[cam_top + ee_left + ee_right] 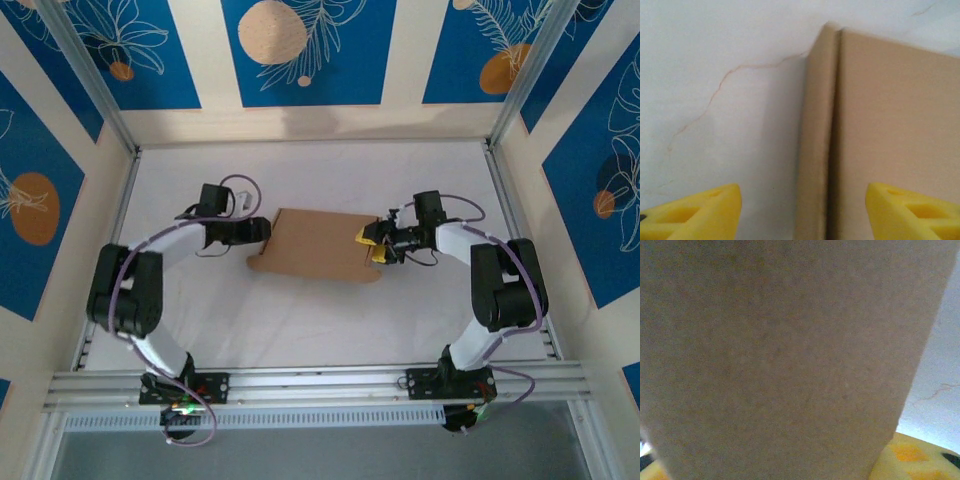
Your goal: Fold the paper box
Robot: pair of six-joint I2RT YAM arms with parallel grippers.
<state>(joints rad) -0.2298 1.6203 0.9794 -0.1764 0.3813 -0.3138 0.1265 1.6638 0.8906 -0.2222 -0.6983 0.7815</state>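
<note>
The paper box (315,245) is plain brown cardboard lying flat-sided in the middle of the white table. My left gripper (262,231) is at its left end, open. In the left wrist view the yellow fingertips (695,212) stand wide apart, with the box's folded left edge (817,145) running between them, untouched. My right gripper (373,247) is at the box's right end. A brown cardboard face (780,350) lies broadside across the right wrist view and hides the gap. One yellow finger (912,460) shows at the bottom right, a sliver of the other at the bottom left, so the jaws stand apart.
The table (300,330) is a white sheet with a thin crack line (725,80). Aluminium frame posts (100,90) and patterned blue walls close it in at the back and sides. A metal rail (320,380) runs along the near edge by the arm bases.
</note>
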